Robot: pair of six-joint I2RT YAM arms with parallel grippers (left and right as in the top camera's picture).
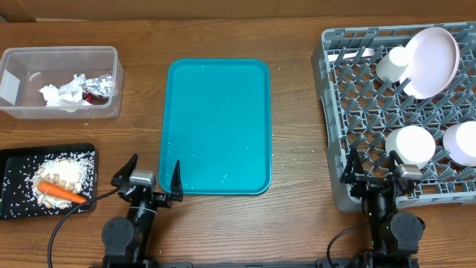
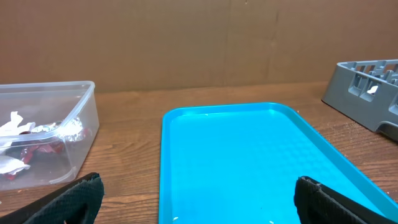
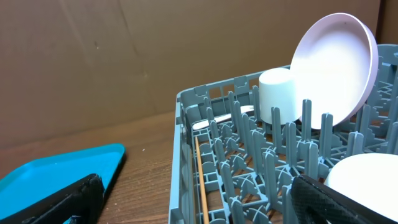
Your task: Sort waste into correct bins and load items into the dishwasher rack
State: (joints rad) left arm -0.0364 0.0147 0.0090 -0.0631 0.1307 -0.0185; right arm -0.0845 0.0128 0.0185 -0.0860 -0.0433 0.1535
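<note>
Now at rest: left fingers (image 2: 348,205) splayed wide, grasping nothing, low over the near edge of the desk (image 1: 141,112) and just short of the teal tray (image 1: 218,126). Likewise right fingers (image 3: 336,202), parted and empty, close against the near wall of the dishwasher rack (image 1: 327,89).

Outward from the left side: teal tray straight ahead, bare. Beyond it and off to the left, the clear tub (image 1: 59,49), with crumpled napkins (image 1: 63,92) and foil wrapper (image 1: 100,85) inside. Nearer in, just left of that arm, the black tray (image 1: 44,147), bearing a pale heap of rice and pasta (image 1: 67,170) with the carrot (image 1: 61,193) at the heap's near edge, long axis roughly left to right, slightly slanted. Loose grains scattered over the tray's bare part.

Outward from the right side: chopsticks (image 3: 200,180) low among the pegs near the rack's left wall, long axis pointing away from the fingers. Farther back, the fork (image 3: 214,118). In the far rows, the cup (image 1: 394,65) touching the plate (image 1: 431,59), the plate tilted on edge between pegs. In the near rows, one bowl (image 1: 414,144) just ahead of the fingers, and a second bowl (image 1: 465,141) beside it at the right edge.

Looks done, on this evidence: waste in both bins, dishes in the rack, nothing left on the teal tray to pick. Should a stray call for a move, waste side nearer the left arm, rack side nearer the right.
</note>
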